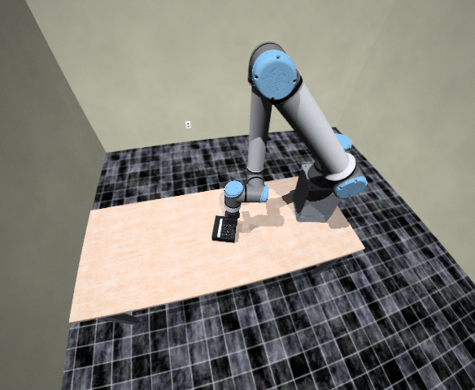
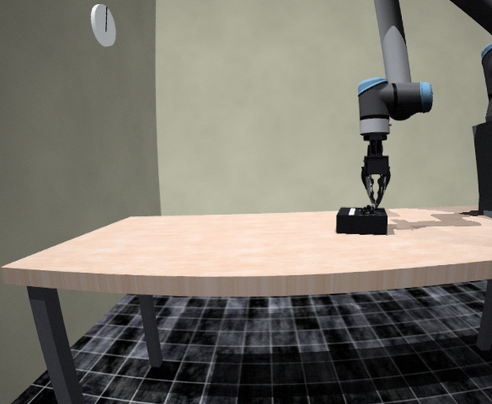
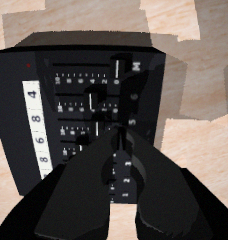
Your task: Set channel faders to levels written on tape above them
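The black lighting desk [image 1: 222, 229] sits on the wooden table; it also shows in the exterior view [image 2: 361, 220] and fills the wrist view [image 3: 89, 107]. A white tape strip [image 3: 36, 126] on its left edge reads 4, 8, 6, 8. Several channel fader tracks run sideways. The master fader [image 3: 118, 66], marked M, sits in the top track. My gripper [image 3: 120, 128] [image 2: 373, 204] is shut, its tips pointing straight down onto the desk's top, over the lower fader tracks. My fingers hide the lowest faders' caps.
The robot's grey base block [image 1: 315, 197] stands on the table's far right. The desk sits near the table's middle, right of centre. A tiled floor surrounds the table.
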Tool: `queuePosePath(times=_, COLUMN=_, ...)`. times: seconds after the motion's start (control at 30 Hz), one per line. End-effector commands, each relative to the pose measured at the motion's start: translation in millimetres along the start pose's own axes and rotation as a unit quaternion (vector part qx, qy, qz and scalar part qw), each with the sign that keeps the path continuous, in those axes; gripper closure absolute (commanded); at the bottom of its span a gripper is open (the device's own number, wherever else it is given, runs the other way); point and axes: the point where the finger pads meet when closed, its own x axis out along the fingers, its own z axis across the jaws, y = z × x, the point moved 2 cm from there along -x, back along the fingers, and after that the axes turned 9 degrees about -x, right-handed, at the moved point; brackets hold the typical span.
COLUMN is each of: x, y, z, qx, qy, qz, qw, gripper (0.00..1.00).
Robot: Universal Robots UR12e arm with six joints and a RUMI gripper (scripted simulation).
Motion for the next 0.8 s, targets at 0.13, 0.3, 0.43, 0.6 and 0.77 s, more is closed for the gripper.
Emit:
queuePosePath(times=0.13, x=-0.3, y=-0.1, z=-0.4, qx=0.0, qy=0.0, qz=0.0, qw=1.0, gripper=1.0)
queuePosePath(times=0.3, x=-0.3, y=0.0, z=-0.7, qx=0.0, qy=0.0, qz=0.0, qw=1.0, gripper=1.0)
queuePosePath(times=0.43, x=-0.3, y=0.1, z=-1.2, qx=0.0, qy=0.0, qz=0.0, qw=1.0, gripper=1.0)
queuePosePath(times=0.6, x=-0.3, y=0.2, z=-1.8, qx=0.0, qy=0.0, qz=0.0, qw=1.0, gripper=1.0)
queuePosePath(times=0.77, x=-0.3, y=0.4, z=-3.2, qx=0.0, qy=0.0, qz=0.0, qw=1.0, gripper=1.0)
